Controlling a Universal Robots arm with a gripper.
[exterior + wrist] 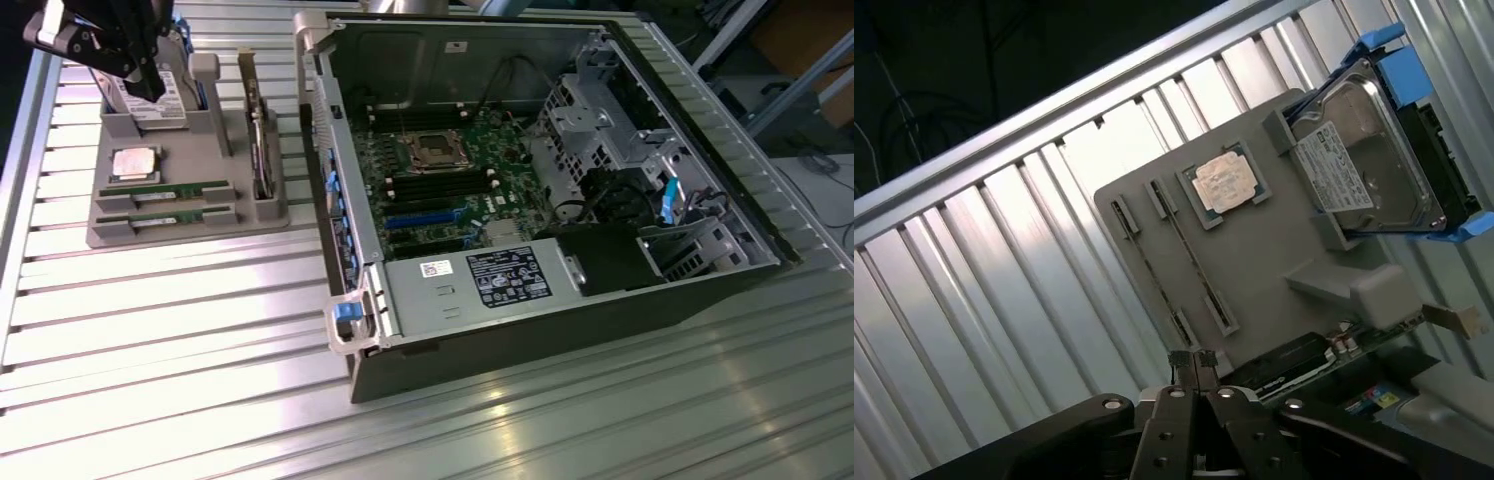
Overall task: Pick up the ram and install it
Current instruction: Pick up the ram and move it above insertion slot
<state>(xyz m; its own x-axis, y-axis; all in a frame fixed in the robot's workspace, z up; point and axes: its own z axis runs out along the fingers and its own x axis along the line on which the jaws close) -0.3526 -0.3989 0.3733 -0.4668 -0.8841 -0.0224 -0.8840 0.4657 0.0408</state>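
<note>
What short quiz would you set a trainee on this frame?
1. True or false: the gripper holds a stick.
2. How many ram sticks sit in the holder?
3. What lies in the holder next to the sticks? A. processor B. screwdriver C. fan

Key: 1 false, it is shut and empty; 2 two; 3 A.
</note>
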